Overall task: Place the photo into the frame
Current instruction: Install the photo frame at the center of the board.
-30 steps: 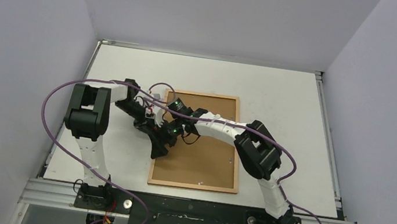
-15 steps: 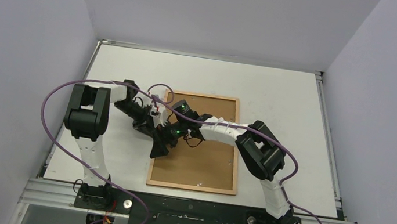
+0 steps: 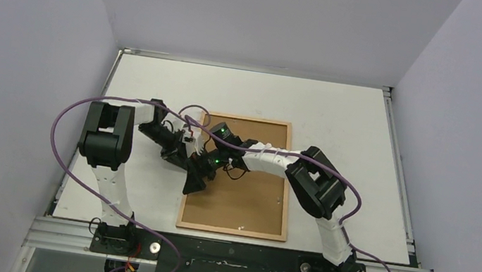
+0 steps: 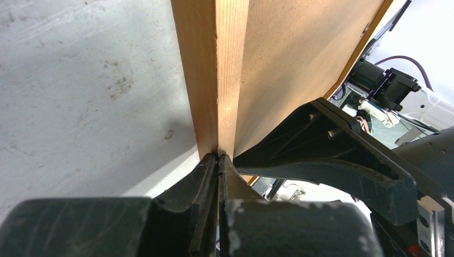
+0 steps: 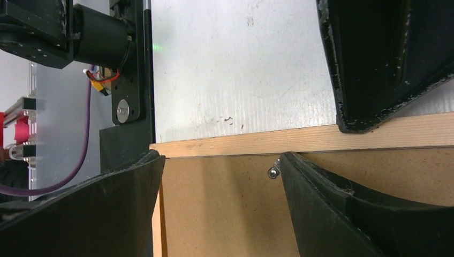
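Top external: frame lies face down mid-tabletop, a bit toward 6 o'clock, with the brown backing sheet seated in it. Photo isn't visible in any view. It may be under the backing; can't confirm.

Left gripper is closed on nothing, its tips butted against the outer face of the frame's 9 o'clock rail. Right gripper is spread wide and holds nothing. It hangs just inside that same rail, with a small metal retaining tab right beside one finger.

Risks as I see them:
- Left tips only push the rail, with no clamp. Side load from the right arm could skate the frame across the tabletop.
- The tab is tiny and sits off-centre between the right fingers. A close could miss it or bend it.
- Both wrists are crowded at 9 o'clock, so finger-to-finger contact is likely if either one swings.
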You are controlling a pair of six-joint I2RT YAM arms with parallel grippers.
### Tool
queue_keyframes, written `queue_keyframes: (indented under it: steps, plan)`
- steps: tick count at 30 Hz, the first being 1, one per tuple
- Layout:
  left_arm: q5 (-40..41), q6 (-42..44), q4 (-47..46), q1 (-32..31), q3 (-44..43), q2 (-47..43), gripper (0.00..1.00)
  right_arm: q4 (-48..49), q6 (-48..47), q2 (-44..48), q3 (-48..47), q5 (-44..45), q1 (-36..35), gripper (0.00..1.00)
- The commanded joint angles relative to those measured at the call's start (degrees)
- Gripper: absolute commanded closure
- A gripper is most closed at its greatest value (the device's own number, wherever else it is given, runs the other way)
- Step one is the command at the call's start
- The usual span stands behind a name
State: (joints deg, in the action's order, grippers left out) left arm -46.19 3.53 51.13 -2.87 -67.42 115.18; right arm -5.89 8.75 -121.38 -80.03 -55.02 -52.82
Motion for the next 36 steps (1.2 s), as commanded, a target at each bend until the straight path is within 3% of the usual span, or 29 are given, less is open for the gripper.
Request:
queue_keyframes:
  steps: [1, 6, 25, 36]
  plan:
    - [0.93, -0.14, -12.13, -2.12, 0.71, 3.19, 1.00, 4.30, 6.51, -2.99, 5.91, -7.16, -5.62, 0.19]
    - [0.37, -1.04, -12.97, -2.56, 0.46, 3.10, 1.00, 11.45, 11.63, -4.01, 7.84, -6.96, -7.52, 0.19]
    - [-1.68, -1.57, -14.22, -2.49, 0.47, 2.18, 1.00, 7.63, 14.92, -4.93, 5.70, -0.95, -10.80, 0.19]
    - [-2.75, 1.73, -8.07, 1.85, -0.70, -2.05, 1.00, -5.29, 9.92, 5.14, -3.55, 13.25, -0.89, 0.00]
